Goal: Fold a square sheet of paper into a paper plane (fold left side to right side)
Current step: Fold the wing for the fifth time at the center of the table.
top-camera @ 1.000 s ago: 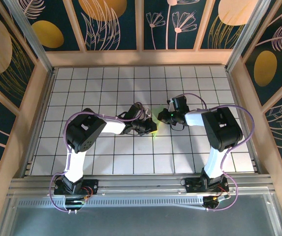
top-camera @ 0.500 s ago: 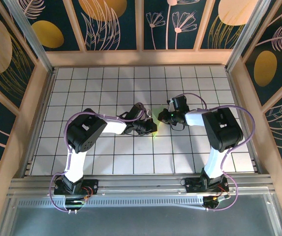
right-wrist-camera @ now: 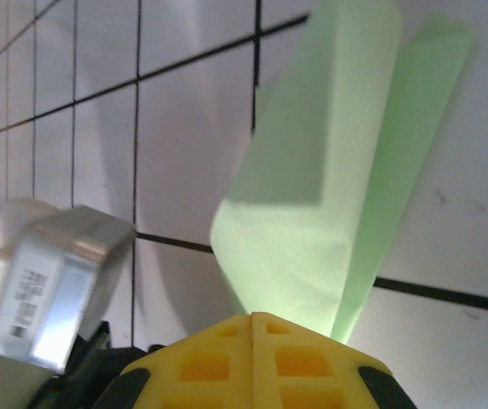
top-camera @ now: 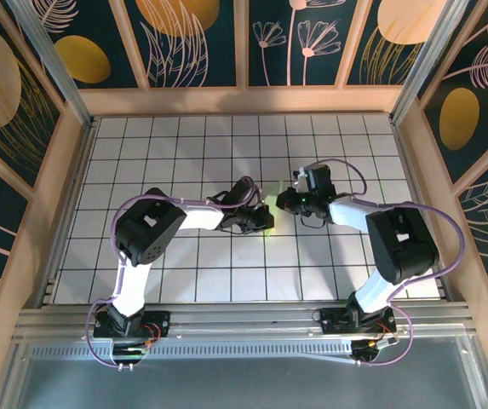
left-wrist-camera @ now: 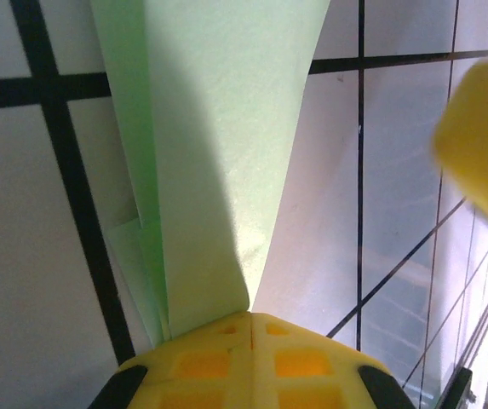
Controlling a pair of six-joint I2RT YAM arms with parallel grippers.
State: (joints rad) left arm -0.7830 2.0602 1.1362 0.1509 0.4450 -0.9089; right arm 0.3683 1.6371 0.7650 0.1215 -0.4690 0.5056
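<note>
Right, progress check: the paper plane (left-wrist-camera: 218, 153) was no flat square any more. In the left wrist view it was a narrow, layered green strip with a folded edge showing down one side. In the right wrist view two flaps splayed apart like a keel and a wing. I judged most of the creasing done, with the wings left to spread and the shape left to tidy.

The left hand (left-wrist-camera: 250, 317) was clamped tight on one end of the plane, yellow pads meeting with the paper coming straight out from between them. The right hand (right-wrist-camera: 252, 317) was shut but empty, raised just clear of the plane.

From above, the plane sat between the two hands with barely a sliver of green peeking out. The left hand was on the plane's left, a touch nearer the arm bases, and the right hand was on its right. The counter (top-camera: 175, 145) lay beneath the plane, its middle tiles directly under it. The plane looked lifted off those tiles, but I couldn't say for certain.
</note>
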